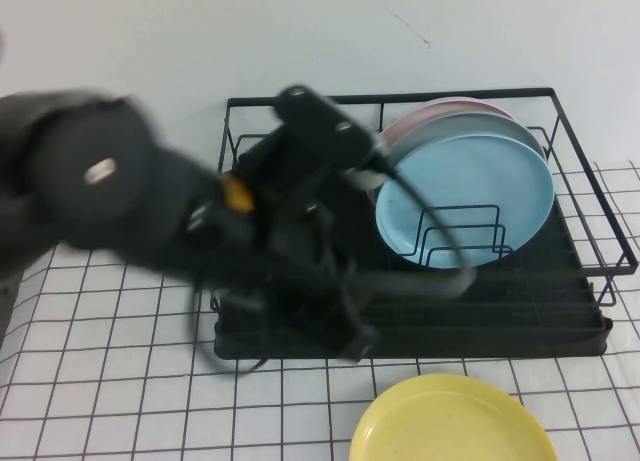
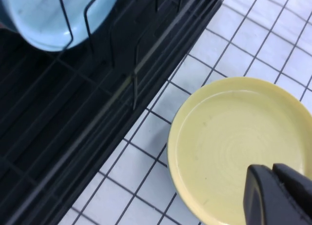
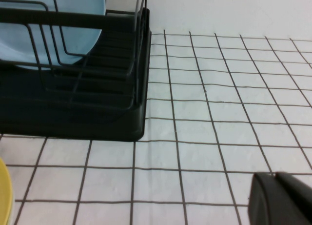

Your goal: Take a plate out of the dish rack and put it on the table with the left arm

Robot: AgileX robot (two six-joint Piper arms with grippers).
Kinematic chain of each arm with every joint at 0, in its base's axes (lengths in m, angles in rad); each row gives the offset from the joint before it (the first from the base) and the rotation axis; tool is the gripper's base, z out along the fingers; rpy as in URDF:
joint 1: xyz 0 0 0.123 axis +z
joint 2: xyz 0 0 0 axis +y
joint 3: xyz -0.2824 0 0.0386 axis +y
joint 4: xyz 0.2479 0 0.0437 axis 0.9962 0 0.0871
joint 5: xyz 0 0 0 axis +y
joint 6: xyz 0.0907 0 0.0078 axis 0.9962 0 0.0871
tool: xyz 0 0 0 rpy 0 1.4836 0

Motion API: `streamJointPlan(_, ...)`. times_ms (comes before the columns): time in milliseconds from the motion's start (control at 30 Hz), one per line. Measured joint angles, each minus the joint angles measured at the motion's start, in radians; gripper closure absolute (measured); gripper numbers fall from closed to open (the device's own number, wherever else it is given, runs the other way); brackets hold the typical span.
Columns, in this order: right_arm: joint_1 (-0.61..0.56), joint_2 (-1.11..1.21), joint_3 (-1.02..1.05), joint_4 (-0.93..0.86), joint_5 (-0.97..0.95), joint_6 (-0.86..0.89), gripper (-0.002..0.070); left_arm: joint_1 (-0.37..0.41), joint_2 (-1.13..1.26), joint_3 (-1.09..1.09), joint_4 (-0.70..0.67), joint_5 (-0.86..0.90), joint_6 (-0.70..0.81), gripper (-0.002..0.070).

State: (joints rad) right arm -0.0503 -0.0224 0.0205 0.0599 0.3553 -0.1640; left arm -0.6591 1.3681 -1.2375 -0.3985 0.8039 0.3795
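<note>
The yellow plate (image 1: 452, 423) lies flat on the gridded table (image 1: 120, 401), just in front of the black dish rack (image 1: 590, 321). It fills much of the left wrist view (image 2: 229, 137). My left arm reaches across the rack's front left part. My left gripper (image 1: 355, 343) hangs over the rack's front edge, above and apart from the plate. In the left wrist view my left gripper (image 2: 272, 169) is shut and empty. My right gripper (image 3: 274, 178) is shut and empty over the table, to the right of the rack (image 3: 73, 112).
A light blue plate (image 1: 470, 196) stands upright in the rack's right half, with a pink plate (image 1: 440, 111) behind it. The rack's wire dividers (image 1: 460, 236) stand in front of them. A white wall (image 1: 320, 31) rises behind the rack.
</note>
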Motion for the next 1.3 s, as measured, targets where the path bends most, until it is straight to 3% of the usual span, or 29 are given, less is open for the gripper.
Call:
streamJointPlan(400,0.000,0.000,0.000,0.000,0.000,0.000,0.0678,0.000,-0.498,0.499,0.013,-0.212,0.027,0.0673)
streamJointPlan(833,0.000,0.000,0.000,0.000,0.000,0.000,0.0678,0.000,-0.600,0.636,-0.002,-0.214,0.055,0.0673)
streamJointPlan(1067,0.000,0.000,0.000,0.000,0.000,0.000,0.0678,0.000,-0.658,0.778,-0.010,-0.568,0.118,0.0676)
streamJointPlan(1300,0.000,0.000,0.000,0.000,0.000,0.000,0.0678,0.032,-0.918,1.054,-0.011,-0.994,0.130,0.0676)
